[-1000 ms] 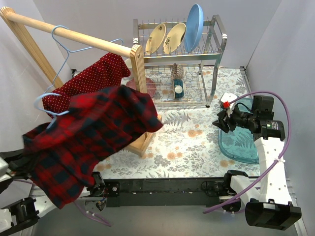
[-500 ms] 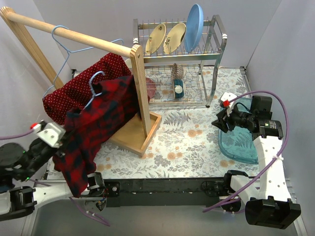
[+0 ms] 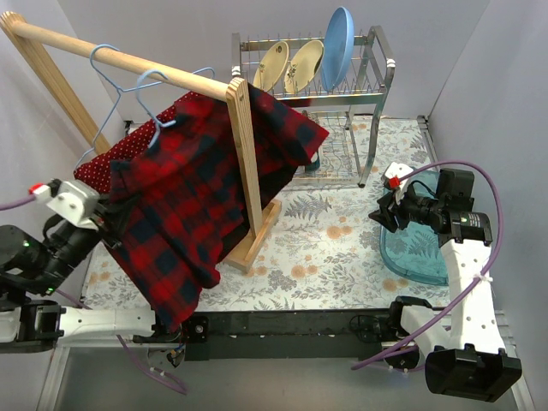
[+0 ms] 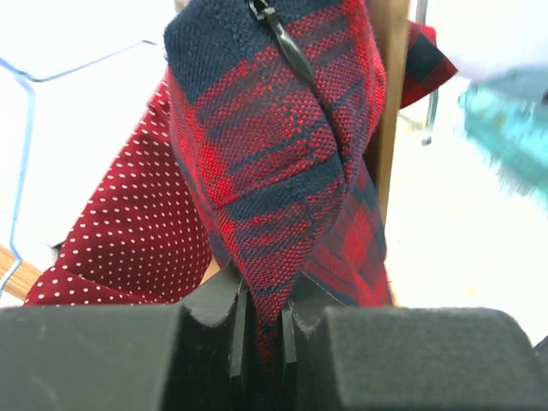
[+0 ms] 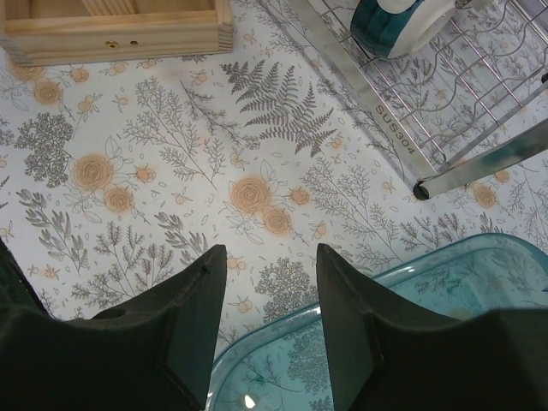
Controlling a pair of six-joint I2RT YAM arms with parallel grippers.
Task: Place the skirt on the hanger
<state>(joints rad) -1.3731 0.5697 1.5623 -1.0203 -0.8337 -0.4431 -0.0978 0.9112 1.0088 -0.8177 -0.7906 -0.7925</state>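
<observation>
**A:** Where is the skirt (image 3: 118, 158)?

**B:** By the table's (image 5: 163, 128) left edge, below the wooden rail (image 3: 128, 62). Most of it shows from above. The plaid skirt (image 3: 197, 201) hangs in front of a dotted garment and covers part of it. In the left wrist view the two cloths lie against each other, the dotted one on the left.

**A:** Is it on a hanger?

**B:** I cannot tell. Two blue wire hangers (image 3: 107, 81) show up by the rail. One is hooked over it. The hook of the other rises from the plaid skirt just under the rail.

**A:** And the left gripper (image 4: 257, 330)?

**B:** Pressed nearly together, pinching a fold of the skirt. The cloth runs up out of the jaws towards the rack's post (image 3: 244, 163).

**A:** The right gripper (image 5: 267, 257)?

**B:** About half spread and holding nothing. It hangs over the table's right side, fingers pointing down at the flowered mat, above the left rim of the teal tray (image 5: 428, 291). It touches neither.

**A:** Anything else there?

**B:** A dish rack (image 3: 377, 94) at the far edge, with two cream plates (image 3: 287, 67) and a blue one (image 3: 338, 38) standing in its top tier.
</observation>
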